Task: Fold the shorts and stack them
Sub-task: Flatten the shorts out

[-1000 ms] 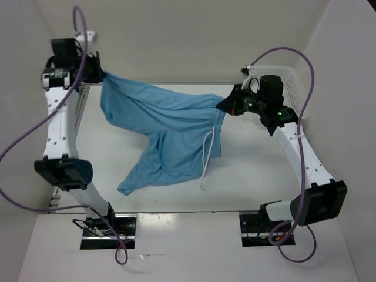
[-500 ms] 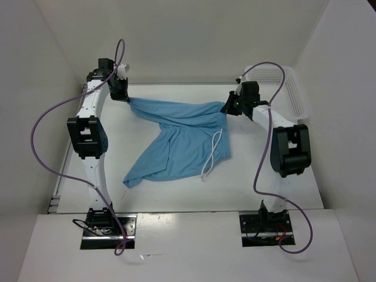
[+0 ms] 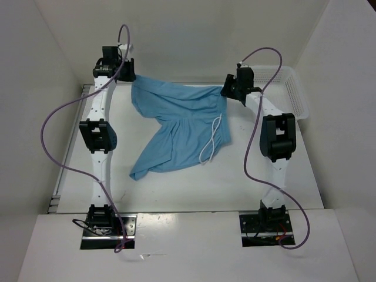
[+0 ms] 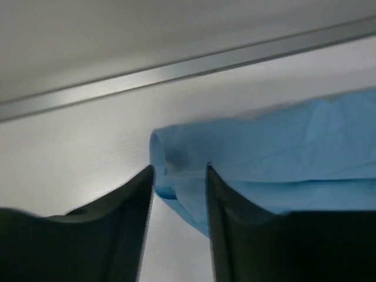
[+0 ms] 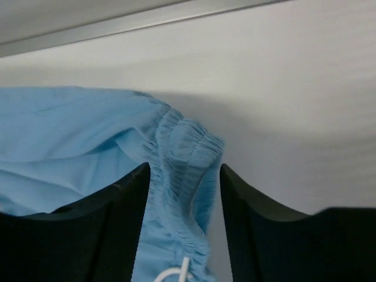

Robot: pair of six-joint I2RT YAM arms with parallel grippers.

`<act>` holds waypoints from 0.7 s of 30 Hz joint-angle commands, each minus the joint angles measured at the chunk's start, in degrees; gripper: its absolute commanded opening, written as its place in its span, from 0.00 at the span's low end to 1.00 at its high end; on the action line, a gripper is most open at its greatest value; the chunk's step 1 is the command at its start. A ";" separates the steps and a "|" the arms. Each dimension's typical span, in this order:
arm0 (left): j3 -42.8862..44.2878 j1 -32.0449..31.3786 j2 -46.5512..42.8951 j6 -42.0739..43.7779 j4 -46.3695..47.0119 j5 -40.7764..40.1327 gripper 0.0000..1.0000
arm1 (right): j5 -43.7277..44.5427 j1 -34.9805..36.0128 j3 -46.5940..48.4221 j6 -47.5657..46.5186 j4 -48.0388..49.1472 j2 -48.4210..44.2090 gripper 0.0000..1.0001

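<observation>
Three white walls [image 3: 194, 35] enclose a white table [image 3: 264, 176], seen from above; a grey metal strip [image 4: 176, 70] runs along the table's far edge where it meets the back wall. The shorts [image 3: 176, 117], light blue, lie spread on the far half of the table. Their upper edge stretches between the two arms, and one leg trails toward the near left. A white mesh basket [image 3: 291, 88] stands in the far right corner, touching the right wall. The right arm crosses in front of its left end, and the part of the interior that shows is bare mesh.

Both arms reach to the far side. The left gripper [image 3: 126, 73] sits at the far left corner of the shorts. In its wrist view the jaws stand apart, with a rolled fabric corner lying in the gap. The right gripper [image 3: 226, 91] sits at the far right corner. In its wrist view the jaws are likewise apart, the gathered waistband [image 5: 185, 147] lying loose between them. The white drawstring [image 3: 210, 141] loops down across the right side of the cloth.
</observation>
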 commanded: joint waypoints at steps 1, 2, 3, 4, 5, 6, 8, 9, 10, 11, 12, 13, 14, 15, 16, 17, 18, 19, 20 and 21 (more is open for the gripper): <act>4.67 -1.10 7.03 0.08 2.20 -1.27 0.51 | 10.83 0.32 7.31 -1.00 -1.10 3.79 0.61; 5.38 -2.58 7.65 0.08 2.20 -1.27 0.80 | 11.38 0.84 11.42 -1.70 -2.42 5.81 0.83; 5.39 -3.12 7.66 0.08 2.20 -1.79 0.89 | 11.38 0.84 12.77 -2.41 -3.91 5.83 0.87; 5.39 -3.12 7.66 0.08 1.59 -1.79 0.95 | 10.60 0.84 14.09 -2.42 -3.93 5.83 0.87; 4.17 -3.73 6.18 0.08 1.58 -2.40 1.00 | 9.55 1.45 14.10 -3.20 -3.93 4.87 0.88; 3.63 -3.74 5.29 0.08 1.58 -3.19 1.00 | 8.49 1.46 14.62 -3.21 -3.93 4.25 0.88; 2.23 -3.21 2.93 0.08 0.54 -4.51 1.00 | 6.73 2.07 14.63 -3.90 -4.54 1.97 0.88; 1.44 -2.51 1.87 0.08 0.53 -4.00 1.00 | 6.20 2.07 13.93 -4.52 -5.24 1.09 0.88; 0.21 -2.51 0.81 0.08 -0.25 -3.47 1.00 | 5.59 2.60 12.10 -6.26 -5.25 0.04 0.88; -1.54 -1.72 -1.55 0.08 -0.26 -3.46 1.00 | 4.02 2.60 10.77 -7.15 -5.77 -2.50 0.88; -3.56 -1.02 -2.61 0.08 -0.87 -2.68 0.98 | 4.00 2.60 9.19 -7.16 -6.56 -3.91 0.86; -7.93 -1.01 -3.58 0.08 -0.88 -2.67 0.91 | 4.00 2.60 5.17 -8.64 -6.57 -5.41 0.84; -9.97 -0.49 -4.90 0.08 -1.40 -2.67 0.85 | 3.39 2.60 2.87 -9.53 -7.09 -8.47 0.81; -11.82 0.04 -4.91 0.08 -1.40 -2.67 0.76 | 3.38 2.60 -2.02 -10.32 -7.09 -9.98 0.74; -13.67 0.04 -5.78 0.08 -1.40 -2.15 0.65 | 3.38 2.60 -4.51 -11.72 -7.09 -11.39 0.71; -16.82 0.04 -5.79 0.08 -1.40 -2.15 0.53 | 3.38 2.60 -6.80 -12.25 -7.62 -12.62 0.65; -18.07 0.04 -5.79 0.08 -1.40 -2.15 0.39 | 3.38 2.60 -10.91 -12.78 -7.62 -14.72 0.54; -19.21 0.04 -5.79 0.08 -1.40 -1.62 0.37 | 3.38 2.60 -12.69 -13.31 -7.62 -15.35 0.49; -19.92 -0.48 -5.79 0.08 -1.40 -1.62 0.37 | 3.38 3.12 -14.19 -13.31 -8.23 -15.88 0.45; -20.71 -0.48 -5.27 0.08 -1.40 -1.62 0.38 | 1.64 3.13 -16.90 -14.18 -8.24 -16.58 0.43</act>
